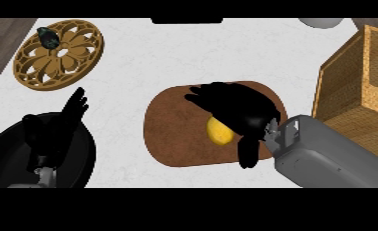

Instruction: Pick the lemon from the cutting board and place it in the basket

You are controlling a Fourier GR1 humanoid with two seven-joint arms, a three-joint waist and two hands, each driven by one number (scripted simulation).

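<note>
Right robot hand curls over the lemon on the cutting board at centre frame. Your hand hides only its upper right part (contact unclear), so it may roll free before the basket at right.

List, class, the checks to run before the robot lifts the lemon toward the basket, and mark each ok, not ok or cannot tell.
1. Lemon on the board: ok.
2. Right hand over the lemon, fingers curled around it: not ok.
3. Thumb and fingers touching the lemon on both sides: cannot tell, the hand hides part of it.
4. Basket at the right with its open top in view: ok.
5. Left hand resting at the lower left, away from the board: ok.
</note>
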